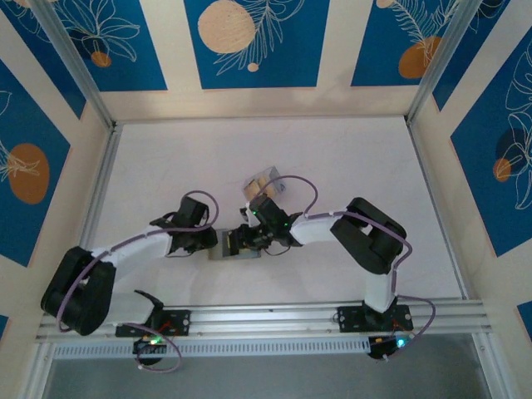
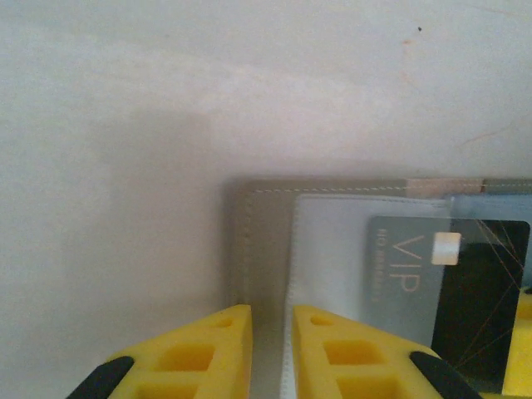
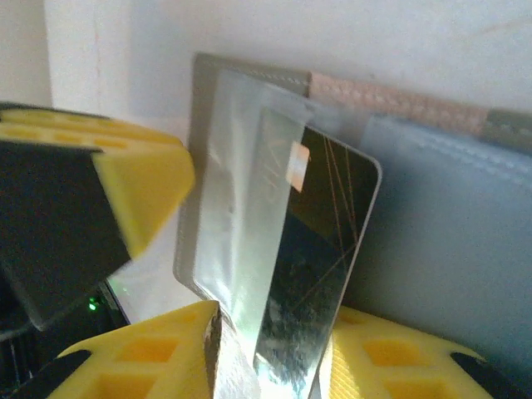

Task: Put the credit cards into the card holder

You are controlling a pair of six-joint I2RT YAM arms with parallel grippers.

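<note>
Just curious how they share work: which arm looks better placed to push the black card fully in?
Probably the right: the right gripper straddles the half-inserted black card, while the left gripper sits at the edge of the card holder.

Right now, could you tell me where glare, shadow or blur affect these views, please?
Left wrist: soft focus, a shadow on the table beside the card holder, VIP print on the black card hazy yet readable. Right wrist: bright reflections streak the black card. Top external: evenly lit.
</note>
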